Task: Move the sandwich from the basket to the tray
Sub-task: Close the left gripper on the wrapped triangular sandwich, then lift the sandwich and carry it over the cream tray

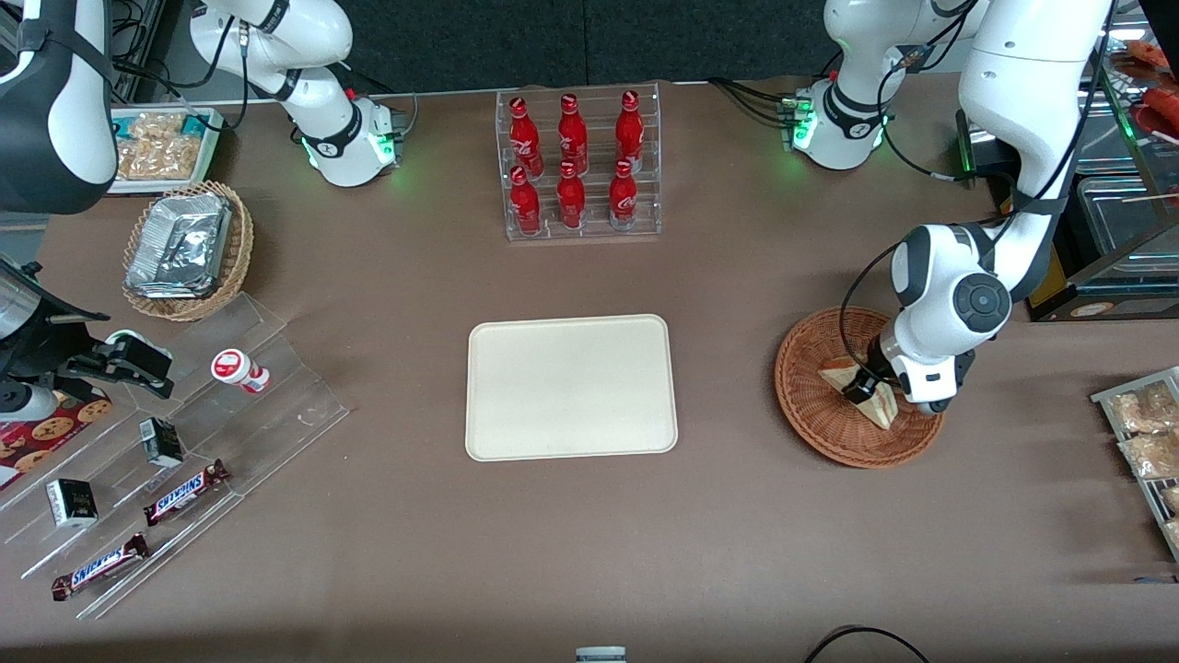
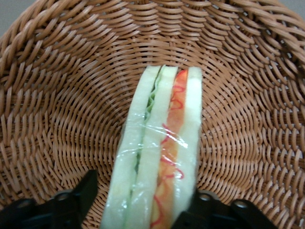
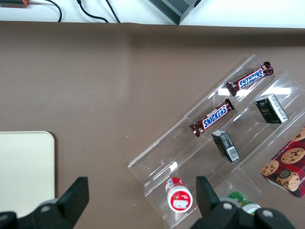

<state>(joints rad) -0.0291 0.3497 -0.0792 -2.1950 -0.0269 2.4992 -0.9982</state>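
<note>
gripper [image 2: 138,202] straddles sandwich [image 2: 159,152] in basket [image 1: 811,396] on brown table [image 1: 414,304].

A brown tabletop [image 1: 387,304] is filling the scene, meeting a dark wall [image 1: 571,37] at its farthest edge.

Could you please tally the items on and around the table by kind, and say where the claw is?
Red bottles: 6
Snickers bars: 2
Sandwich: 1
Wicker baskets: 2
Tray: 1
Total: 12
The claw is open, straddling the sandwich in the reddish-brown basket.
</note>
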